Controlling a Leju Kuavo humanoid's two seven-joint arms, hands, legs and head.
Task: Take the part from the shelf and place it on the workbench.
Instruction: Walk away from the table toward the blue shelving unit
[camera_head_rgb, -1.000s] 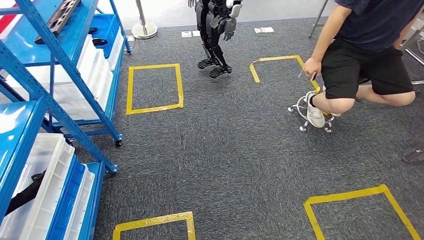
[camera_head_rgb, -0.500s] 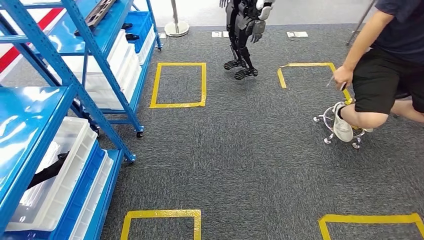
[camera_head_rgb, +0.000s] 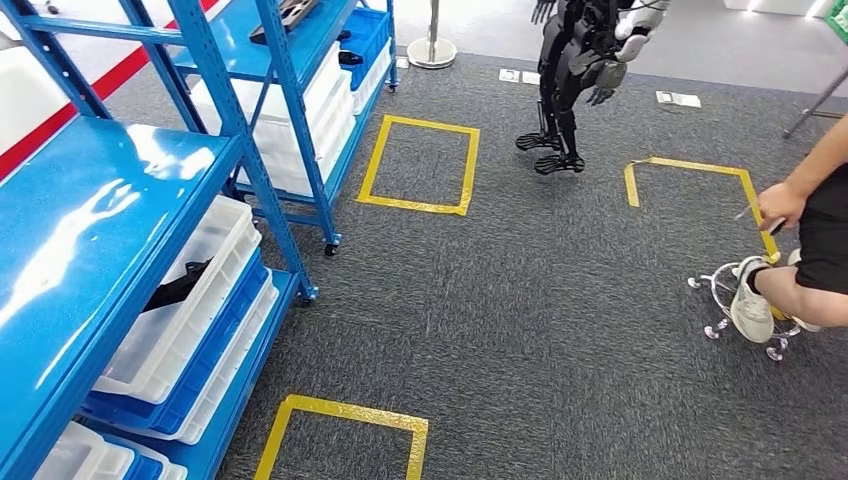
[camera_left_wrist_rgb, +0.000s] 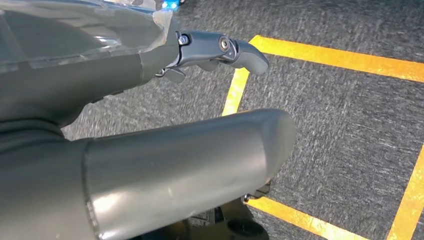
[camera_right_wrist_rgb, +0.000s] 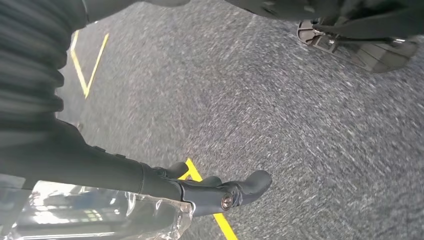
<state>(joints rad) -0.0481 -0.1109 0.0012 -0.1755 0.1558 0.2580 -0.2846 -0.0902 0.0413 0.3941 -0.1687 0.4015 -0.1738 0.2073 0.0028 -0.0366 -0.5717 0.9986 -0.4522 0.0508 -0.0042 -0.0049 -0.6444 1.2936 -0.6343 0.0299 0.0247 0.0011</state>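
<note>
A black elongated part (camera_head_rgb: 178, 287) lies in a white bin (camera_head_rgb: 190, 320) on the lower level of the near blue shelf (camera_head_rgb: 110, 200), at the left of the head view. A second dark part (camera_head_rgb: 290, 12) rests on top of the farther blue shelf (camera_head_rgb: 300, 60). My left hand (camera_left_wrist_rgb: 125, 70) hangs over the grey carpet with its fingers (camera_left_wrist_rgb: 225, 49) stretched out and nothing in it. My right hand (camera_right_wrist_rgb: 165, 185) also hangs above the carpet, fingers (camera_right_wrist_rgb: 235, 192) extended and holding nothing.
Another dark humanoid robot (camera_head_rgb: 580, 70) stands at the far middle. A person (camera_head_rgb: 815, 230) sits on a wheeled stool (camera_head_rgb: 740, 310) at the right. Yellow tape rectangles (camera_head_rgb: 420, 165) mark the carpet. A stanchion base (camera_head_rgb: 432, 50) stands behind the far shelf.
The whole picture has shifted right, so the camera has turned to the left. The near shelf and its bins take up more of the view; the person has slid toward the right edge.
</note>
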